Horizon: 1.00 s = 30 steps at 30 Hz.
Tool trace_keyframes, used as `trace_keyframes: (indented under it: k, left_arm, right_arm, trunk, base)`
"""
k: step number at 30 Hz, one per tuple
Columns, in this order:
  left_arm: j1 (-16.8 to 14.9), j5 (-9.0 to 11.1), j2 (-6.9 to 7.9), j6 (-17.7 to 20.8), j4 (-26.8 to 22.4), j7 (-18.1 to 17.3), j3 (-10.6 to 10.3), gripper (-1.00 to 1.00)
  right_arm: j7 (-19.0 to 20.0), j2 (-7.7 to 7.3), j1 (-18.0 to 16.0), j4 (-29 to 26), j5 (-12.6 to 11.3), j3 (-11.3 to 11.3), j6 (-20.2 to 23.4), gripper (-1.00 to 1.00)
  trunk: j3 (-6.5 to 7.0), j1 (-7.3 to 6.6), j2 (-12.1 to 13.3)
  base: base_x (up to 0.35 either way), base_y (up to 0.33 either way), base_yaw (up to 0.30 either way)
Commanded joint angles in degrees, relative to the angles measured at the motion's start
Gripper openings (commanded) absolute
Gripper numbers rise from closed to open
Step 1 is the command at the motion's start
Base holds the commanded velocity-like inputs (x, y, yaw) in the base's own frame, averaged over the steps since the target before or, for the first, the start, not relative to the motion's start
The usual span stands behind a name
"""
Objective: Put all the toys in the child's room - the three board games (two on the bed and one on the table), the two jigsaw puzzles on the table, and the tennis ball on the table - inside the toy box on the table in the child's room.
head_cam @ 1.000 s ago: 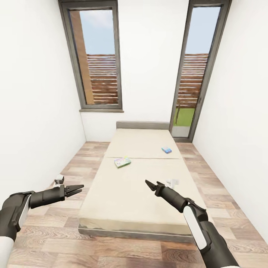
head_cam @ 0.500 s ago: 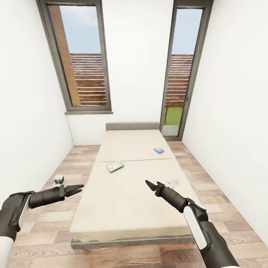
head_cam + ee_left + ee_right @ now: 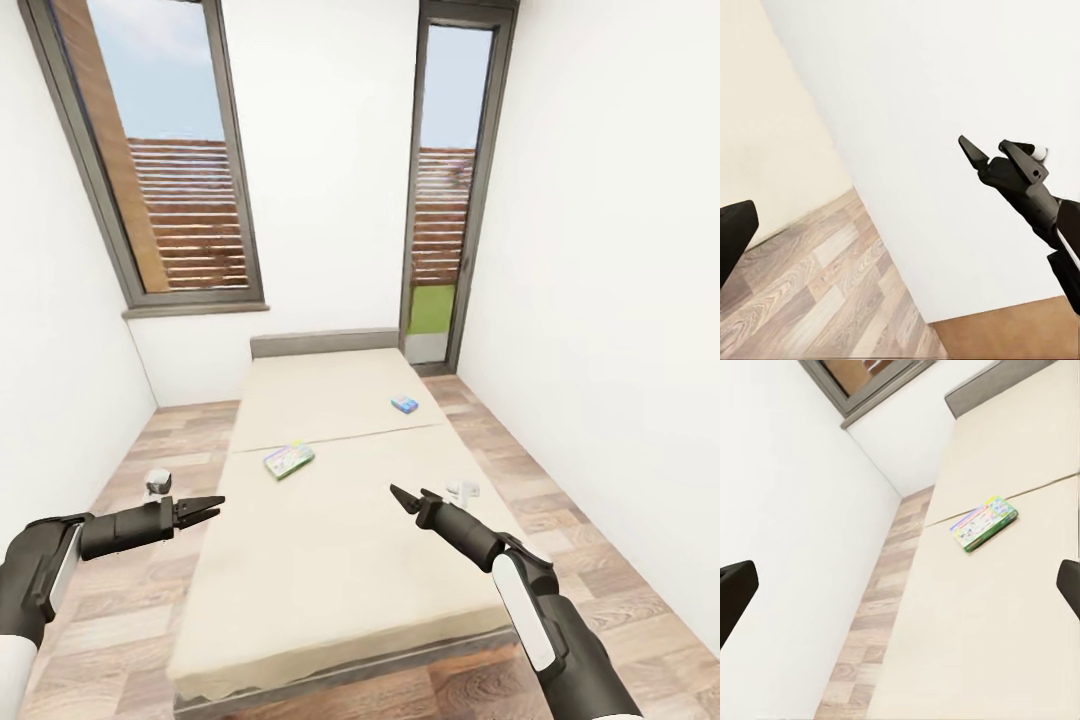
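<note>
Two board games lie on the beige bed [image 3: 330,540]. The green-edged one with a white busy cover [image 3: 288,459] [image 3: 984,522] sits near the mattress seam. The small blue one [image 3: 405,404] lies farther back towards the headboard. My left gripper [image 3: 205,510] hangs open over the floor beside the bed's left edge, empty. My right gripper [image 3: 410,497] [image 3: 994,148] is open above the bed's right half, well short of both games, with its fingers [image 3: 1069,585] spread wide. The table, toy box, jigsaw puzzles and tennis ball are out of view.
A small white part of my right arm shows just beyond the right gripper. A white-and-grey part of my left arm shows against the wood floor left of the bed. White walls close both sides, and tall grey-framed windows [image 3: 160,170] stand behind the headboard [image 3: 325,343].
The whole picture has shifted, so the camera has moved: the bed looks nearer and angled more to the left. Both arms hold the same pose, grippers open.
</note>
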Motion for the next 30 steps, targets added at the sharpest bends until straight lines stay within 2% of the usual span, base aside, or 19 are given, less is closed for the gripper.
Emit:
trace_keyframes:
  k: [1, 7, 22, 30]
  left_arm:
    - [-0.03, -0.04, 0.02, 0.6, 0.0, -0.25, 0.01, 1.0]
    - [-0.03, -0.04, 0.02, 0.6, 0.0, -0.26, -0.01, 1.0]
    - [-0.03, -0.04, 0.02, 0.6, 0.0, -0.35, -0.08, 1.0]
    - [-0.03, 0.01, 0.02, 0.62, 0.0, -0.49, 0.16, 1.0]
  right_arm:
    - [0.0, 0.03, -0.06, -0.01, -0.5, -0.06, 0.49, 1.0]
    - [0.01, 0.03, -0.06, 0.08, -0.46, 0.06, 0.42, 1.0]
    - [0.02, 0.03, -0.06, 0.09, -0.38, 0.21, 0.41, 1.0]
    - [0.0, 0.03, -0.06, 0.08, -0.41, 0.18, 0.41, 1.0]
  trunk:
    - [-0.13, 0.04, -0.13]
    - [-0.13, 0.04, -0.13]
    - [-0.13, 0.04, -0.13]
    - [-0.01, 0.04, -0.13]
  base:
    - [0.048, 0.277, -0.223]
    - [0.016, 0.281, -0.128]
    - [0.001, 0.288, -0.021]
    - [0.03, 0.241, -0.16]
